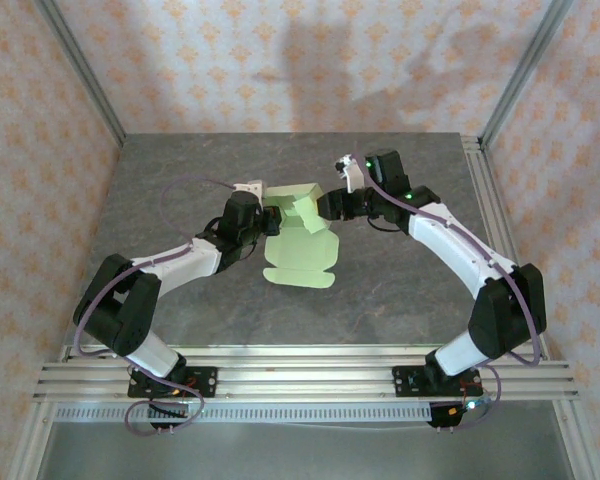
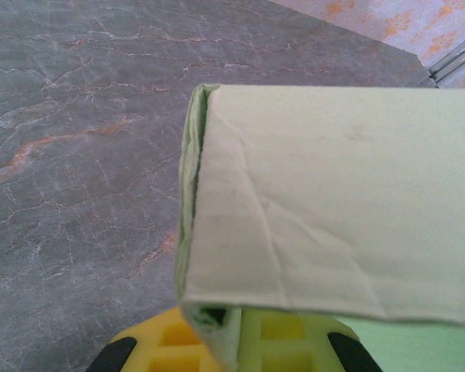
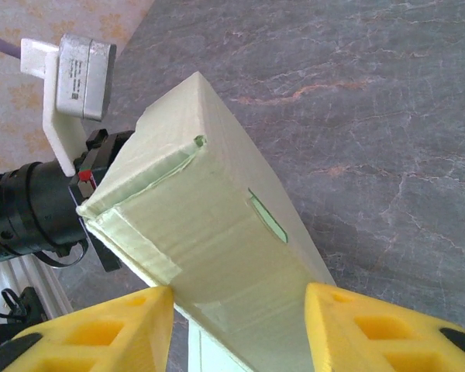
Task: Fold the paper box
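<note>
Pale yellow-green card, the paper box (image 1: 300,255) sits at the centre of the top view on the grey marbled counter (image 1: 400,290), its lower panel lying flat and its upper part folded up between the two arms. The left hand (image 1: 265,221) is pinched tight on the box's left edge, and in the left wrist view the card runs down between its yellow fingers (image 2: 294,345) at the bottom of the frame. The right hand (image 1: 326,205) stands parted at the box's upper right, its fingers (image 3: 124,325) flanking the folded end in the right wrist view; whether they touch it I cannot tell.
</note>
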`<state>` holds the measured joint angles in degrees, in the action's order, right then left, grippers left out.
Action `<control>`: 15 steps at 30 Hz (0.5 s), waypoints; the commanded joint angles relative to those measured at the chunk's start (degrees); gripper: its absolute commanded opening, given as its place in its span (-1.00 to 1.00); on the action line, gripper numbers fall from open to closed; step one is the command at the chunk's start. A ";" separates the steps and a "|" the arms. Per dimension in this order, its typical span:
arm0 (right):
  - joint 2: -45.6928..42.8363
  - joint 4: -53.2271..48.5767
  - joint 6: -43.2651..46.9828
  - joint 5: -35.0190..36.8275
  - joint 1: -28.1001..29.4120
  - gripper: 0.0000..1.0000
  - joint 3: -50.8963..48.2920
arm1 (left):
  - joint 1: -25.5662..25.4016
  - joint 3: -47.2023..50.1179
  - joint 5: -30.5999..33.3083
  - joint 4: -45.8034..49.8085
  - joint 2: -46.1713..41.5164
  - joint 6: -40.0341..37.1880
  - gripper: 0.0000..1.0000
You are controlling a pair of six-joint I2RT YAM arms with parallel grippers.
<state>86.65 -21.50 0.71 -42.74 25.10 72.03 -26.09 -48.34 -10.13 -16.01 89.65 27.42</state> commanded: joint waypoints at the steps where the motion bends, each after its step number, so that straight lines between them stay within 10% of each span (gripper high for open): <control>1: -0.91 1.43 2.00 -3.22 0.47 -0.03 -1.23 | 0.33 -2.20 -1.03 0.12 1.21 0.64 -1.00; 15: -2.11 0.74 3.85 0.23 0.59 0.10 -2.45 | 0.47 -2.47 -2.64 -1.18 2.02 1.06 -1.00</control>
<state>85.19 -20.99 3.01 -44.47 25.12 68.84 -26.09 -48.77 -11.68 -15.84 91.46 27.73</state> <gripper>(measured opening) 0.554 0.062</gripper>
